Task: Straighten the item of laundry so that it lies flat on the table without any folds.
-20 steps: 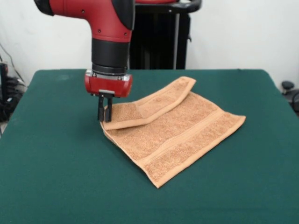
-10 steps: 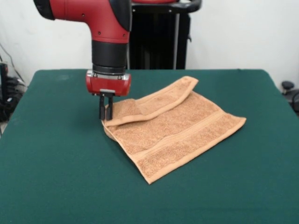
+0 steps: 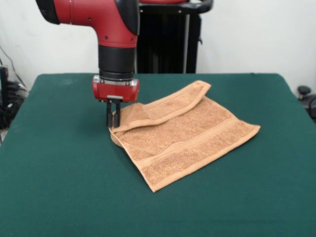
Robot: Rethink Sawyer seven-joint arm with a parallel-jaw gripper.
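Red arm upright, hand (image 3: 113, 120) pinching towel (image 3: 182, 136) corner.

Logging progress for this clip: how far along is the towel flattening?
Partly done. The towel lies mostly spread on the table, but a strip along its far edge is folded over onto the rest. In hand: the gripper is shut on the folded strip's corner at the picture's left. Left to do: carry that corner away from the camera to open the fold, release it, and smooth any remaining wrinkles.
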